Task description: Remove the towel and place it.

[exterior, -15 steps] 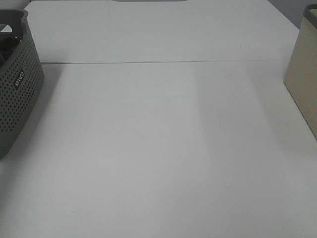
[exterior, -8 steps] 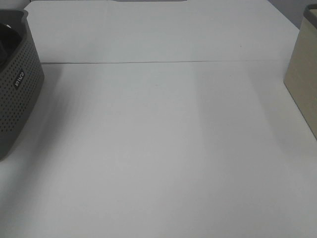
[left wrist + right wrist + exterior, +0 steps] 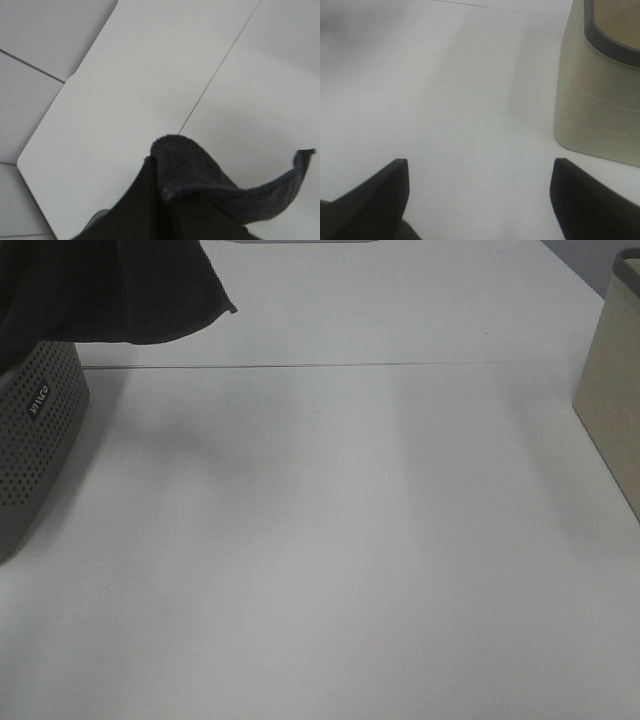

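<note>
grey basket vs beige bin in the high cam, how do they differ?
Colour: the grey basket is dark grey, the beige bin pale cream.
Walls: the basket's are perforated, with a label; the bin's are solid.
Top: the towel hangs across the basket's top, hiding its rim; the bin's dark rim is uncovered.
Shared: both stand on the table, cropped at opposite sides.
</note>
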